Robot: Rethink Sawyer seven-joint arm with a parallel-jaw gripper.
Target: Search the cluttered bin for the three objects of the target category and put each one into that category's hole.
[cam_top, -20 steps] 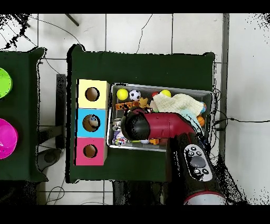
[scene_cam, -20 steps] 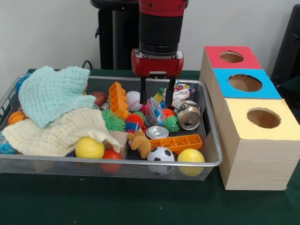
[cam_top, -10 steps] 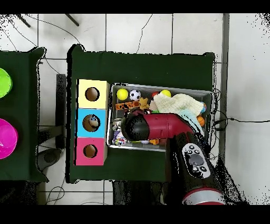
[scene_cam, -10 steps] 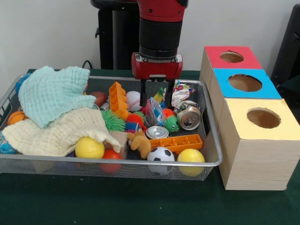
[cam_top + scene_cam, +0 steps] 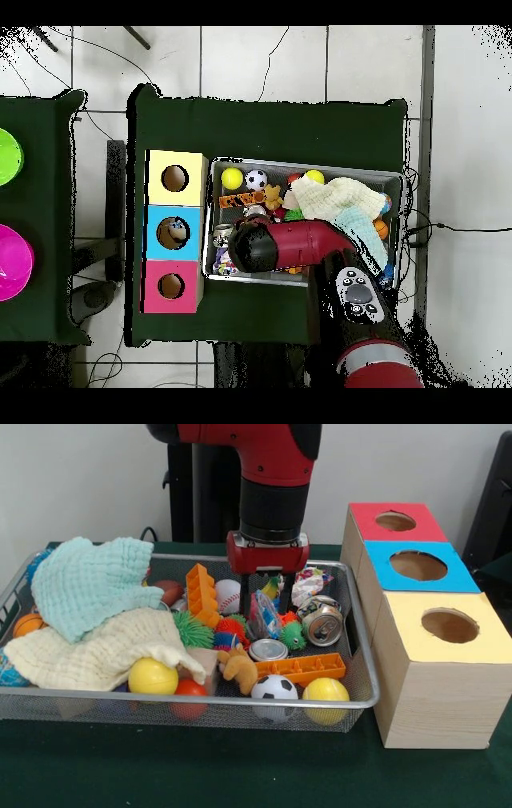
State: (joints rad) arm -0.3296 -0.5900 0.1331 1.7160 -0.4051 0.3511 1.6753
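The bin [image 5: 240,706] is a wide wire-mesh basket full of toys, cans and cloths; in the overhead view [image 5: 300,164] the arm covers much of it. My gripper [image 5: 264,606] hangs low inside it at the back right. It is open, with one finger [image 5: 244,596] on each side of a shiny blue and red snack packet [image 5: 263,618]. The hole [image 5: 395,521] is in the red-topped box at the far right and also shows in the overhead view [image 5: 171,286]. In the overhead view the arm's wrist hides the gripper.
A blue-topped box [image 5: 418,566] and a yellow-topped box [image 5: 448,626] stand in front of the red one. Two cans [image 5: 322,624] [image 5: 268,650], orange trays [image 5: 202,594], spiky balls [image 5: 194,630], a soccer ball [image 5: 274,688], yellow balls [image 5: 152,677] and two cloths [image 5: 88,584] fill the bin.
My gripper has come down deeper into the bin around the snack packet, and its fingers are still fully open. The arm's elbow has swung in the overhead view.
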